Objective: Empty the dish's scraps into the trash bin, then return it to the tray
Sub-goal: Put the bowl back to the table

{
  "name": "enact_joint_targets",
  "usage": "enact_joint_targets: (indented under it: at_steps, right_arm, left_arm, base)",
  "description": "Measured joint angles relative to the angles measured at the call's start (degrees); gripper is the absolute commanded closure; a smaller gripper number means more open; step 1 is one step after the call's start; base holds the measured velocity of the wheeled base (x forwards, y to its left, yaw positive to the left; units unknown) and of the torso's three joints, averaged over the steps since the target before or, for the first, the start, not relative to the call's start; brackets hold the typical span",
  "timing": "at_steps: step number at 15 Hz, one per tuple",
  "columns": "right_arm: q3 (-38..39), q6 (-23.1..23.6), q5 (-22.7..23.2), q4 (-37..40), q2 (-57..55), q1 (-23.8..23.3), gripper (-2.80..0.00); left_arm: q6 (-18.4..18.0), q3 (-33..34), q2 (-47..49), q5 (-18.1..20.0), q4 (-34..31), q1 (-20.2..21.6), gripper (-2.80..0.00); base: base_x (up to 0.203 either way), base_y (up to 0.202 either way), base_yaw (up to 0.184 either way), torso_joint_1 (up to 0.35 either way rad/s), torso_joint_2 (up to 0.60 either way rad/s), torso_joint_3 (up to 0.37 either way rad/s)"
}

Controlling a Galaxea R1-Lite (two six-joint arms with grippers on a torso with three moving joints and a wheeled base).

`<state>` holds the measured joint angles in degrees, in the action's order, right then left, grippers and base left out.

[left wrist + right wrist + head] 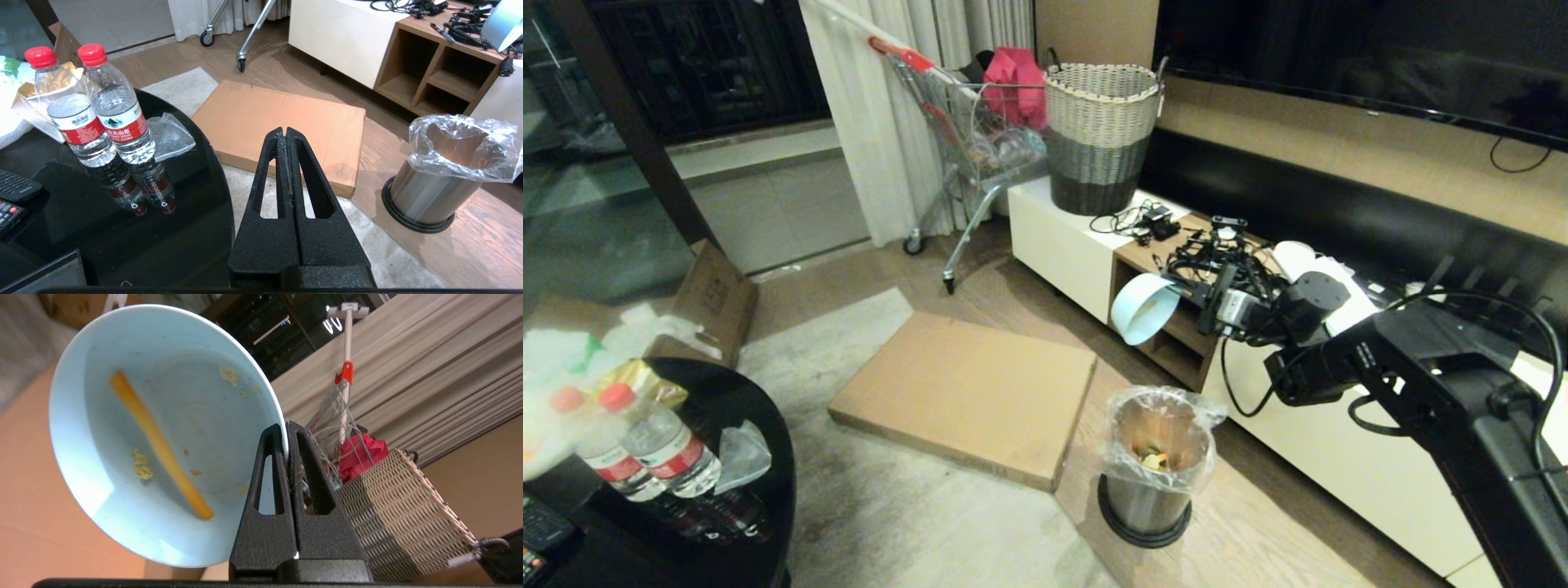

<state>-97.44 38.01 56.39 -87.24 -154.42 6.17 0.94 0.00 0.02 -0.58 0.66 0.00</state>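
One dish (163, 433) in right gripper (286, 437)

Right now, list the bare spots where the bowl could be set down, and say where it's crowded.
Free: the cardboard sheet lying on the floor between the rug and the bin, and the wood floor right of the bin. Crowded: the cabinet top holds a wicker basket and tangled cables; the black table carries bottles and remotes. No tray is in view.
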Motion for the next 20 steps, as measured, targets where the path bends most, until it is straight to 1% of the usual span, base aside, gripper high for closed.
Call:
enact_joint_targets:
  at_steps: [1, 4, 6, 10, 12, 13, 16, 20]
  right_arm:
    - [-0.4, -2.17, 0.08, 0.02, 0.28, -0.02, 0.0]
    - [-3.99, -5.52, 0.08, 0.0, 1.12, -0.11, 0.0]
    - [-6.29, -5.79, 0.14, -0.02, 1.68, -0.26, 0.0]
    - [-8.22, -5.66, 0.08, 0.02, 2.03, -0.8, 0.0]
    - [-8.35, -4.77, 0.1, -0.02, 1.71, -1.55, 0.0]
    - [-8.8, -4.97, 0.13, 0.09, 1.44, -1.97, 0.0]
    - [-13.1, -7.48, 0.05, -0.06, 2.45, -2.74, 0.0]
    - [-13.97, -8.3, 0.05, 0.05, 4.33, -3.26, 0.0]
  left_arm:
    - [0.0, 0.0, 0.0, -0.02, 0.02, 0.0, 0.0]
    - [0.0, 0.0, 0.0, -0.02, 0.0, 0.0, 0.0]
    - [0.0, 0.0, 0.0, -0.02, 0.0, 0.0, 0.0]
    - [-0.01, 0.0, 0.0, 0.0, 0.02, 0.0, 0.0]
    - [0.0, 0.0, 0.0, -0.02, 0.02, 0.0, 0.0]
    - [0.0, 0.0, 0.0, -0.02, 0.02, 0.0, 0.0]
    - [0.0, 0.0, 0.0, 0.0, 0.0, 0.0, 0.0]
    - [0.0, 0.0, 0.0, -0.01, 0.0, 0.0, 0.0]
  base:
    - [0.0, 0.0, 0.0, 0.0, 0.0, 0.0]
    - [0.0, 0.0, 0.0, 0.0, 0.0, 0.0]
    - [0.0, 0.0, 0.0, 0.0, 0.0, 0.0]
    - [0.0, 0.0, 0.0, 0.0, 0.0, 0.0]
    - [0.0, 0.0, 0.0, 0.0, 0.0, 0.0]
    - [0.0, 0.0, 0.0, 0.0, 0.0, 0.0]
    - [0.0, 0.0, 0.0, 0.0, 0.0, 0.0]
    - [0.0, 0.0, 0.0, 0.0, 0.0, 0.0]
